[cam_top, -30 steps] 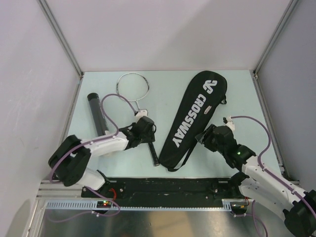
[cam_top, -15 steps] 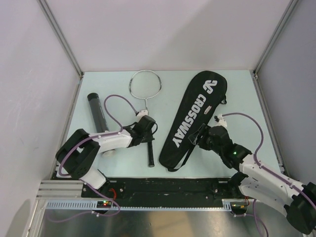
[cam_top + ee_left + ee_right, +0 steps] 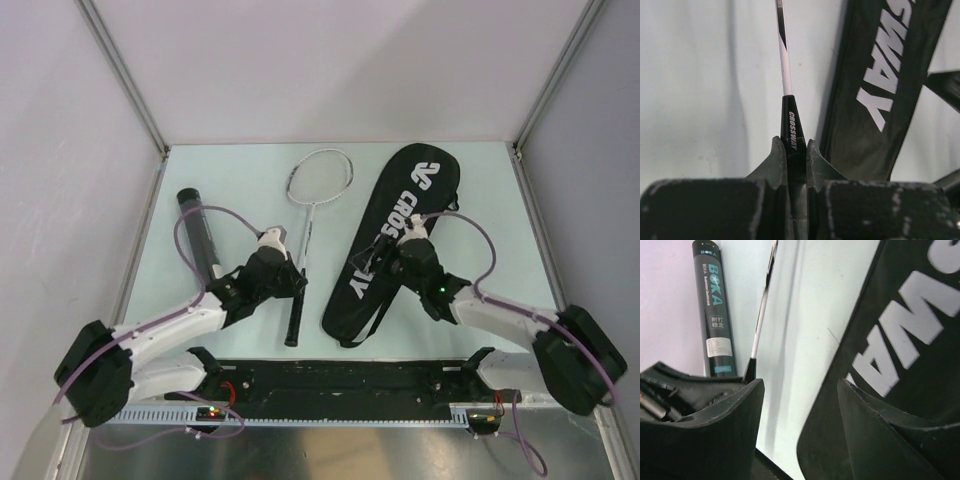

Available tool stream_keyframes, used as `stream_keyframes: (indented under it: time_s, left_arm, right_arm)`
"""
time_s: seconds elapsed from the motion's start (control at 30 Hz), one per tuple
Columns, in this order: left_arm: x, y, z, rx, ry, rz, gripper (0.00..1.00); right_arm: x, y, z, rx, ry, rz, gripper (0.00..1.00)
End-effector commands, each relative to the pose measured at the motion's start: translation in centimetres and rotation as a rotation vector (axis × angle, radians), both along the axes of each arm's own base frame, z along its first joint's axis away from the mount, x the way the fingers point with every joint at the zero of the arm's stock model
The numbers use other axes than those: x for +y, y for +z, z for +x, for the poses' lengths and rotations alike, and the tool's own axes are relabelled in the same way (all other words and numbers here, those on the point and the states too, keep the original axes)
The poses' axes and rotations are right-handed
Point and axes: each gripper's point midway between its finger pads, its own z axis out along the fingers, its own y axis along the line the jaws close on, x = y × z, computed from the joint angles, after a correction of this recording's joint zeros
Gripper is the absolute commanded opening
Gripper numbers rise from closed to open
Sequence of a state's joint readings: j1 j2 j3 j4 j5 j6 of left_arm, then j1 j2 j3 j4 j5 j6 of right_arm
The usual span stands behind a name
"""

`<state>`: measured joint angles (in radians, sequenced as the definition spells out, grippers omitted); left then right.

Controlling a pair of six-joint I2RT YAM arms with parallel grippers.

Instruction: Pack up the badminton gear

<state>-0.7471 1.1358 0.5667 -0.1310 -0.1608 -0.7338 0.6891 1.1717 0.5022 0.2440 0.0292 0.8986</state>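
Note:
One silver racquet point(image 3: 320, 180) is held up off the table, head at the back, black handle point(image 3: 291, 325) toward me. My left gripper point(image 3: 287, 278) is shut on the handle's top cone point(image 3: 792, 131), just left of the bag. The black "CROSSWAY" bag point(image 3: 405, 225) lies flat at centre right and shows in the left wrist view point(image 3: 880, 85). My right gripper point(image 3: 382, 262) is open and empty over the bag's left edge point(image 3: 900, 365), one finger on either side of that edge. The black tube point(image 3: 200, 235) lies at the left. A second racquet and the shuttlecocks are not in view.
The tube point(image 3: 715, 315) and the racquet shaft point(image 3: 760, 327) show beyond my right gripper point(image 3: 800, 385). Grey walls and metal frame posts close in the table on three sides. A black rail point(image 3: 340, 378) runs along the near edge between the arm bases.
My left gripper has turned the racquet, its head swinging from the left toward the bag. My right gripper has moved left and back, over the bag's left edge.

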Motion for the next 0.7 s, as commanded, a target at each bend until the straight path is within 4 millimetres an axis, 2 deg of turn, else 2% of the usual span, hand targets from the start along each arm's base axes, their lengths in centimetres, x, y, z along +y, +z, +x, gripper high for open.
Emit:
stream_keyframes:
  time_s: [0.0,0.1,0.23,0.33,0.47,0.6,0.67]
  left_arm:
    - [-1.8,2.9,-0.7,-0.092,-0.061,-0.140,0.00]
    - [-2.5,3.5,-1.2,-0.121,-0.089,-0.185,0.00]
    - [-2.9,3.3,-1.6,-0.119,-0.109,-0.200,0.00]
    - [-2.6,3.2,-1.7,-0.130,-0.103,-0.207,0.00]
    - [-3.1,3.3,-2.3,-0.128,-0.133,-0.238,0.00]
    - [-3.7,3.4,-2.7,-0.119,-0.159,-0.264,0.01]
    - [-3.9,3.4,-2.9,-0.116,-0.168,-0.271,0.07]
  right_arm:
    - [4.8,3.6,2.2,-0.050,0.055,0.184,0.65]
    - [7.6,3.0,2.7,-0.013,0.110,0.226,0.65]
    - [10.6,1.5,3.1,0.048,0.160,0.279,0.65]
    - [11.5,-0.3,3.6,0.101,0.163,0.297,0.64]
    - [12.7,-1.5,3.9,0.133,0.192,0.320,0.60]
    - [13.5,-2.1,4.1,0.142,0.216,0.365,0.40]
    - [13.4,-2.2,4.3,0.141,0.211,0.379,0.27]
